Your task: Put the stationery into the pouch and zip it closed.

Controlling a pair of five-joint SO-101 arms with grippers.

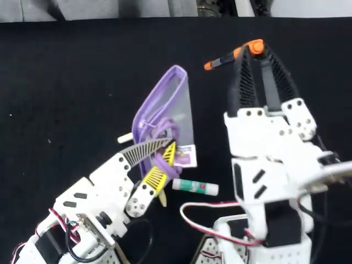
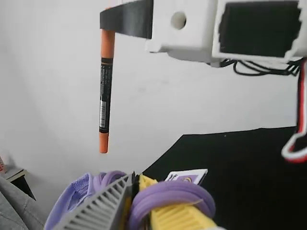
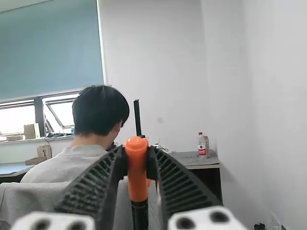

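High view: right gripper closed tight on the pen, raised near the pouch, left gripper clamped on the pouch; pen may miss the narrow mouth if the pouch sags.

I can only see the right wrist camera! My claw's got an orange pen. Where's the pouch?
Observer: In the high view, the purple pouch is just left of your orange pen.
Operator: Is anybody holding it?
Observer: Yes, the left gripper is shut on it.
Operator: Is anything else left out?
Observer: A glue stick lies on the black table, by the pouch's near end.
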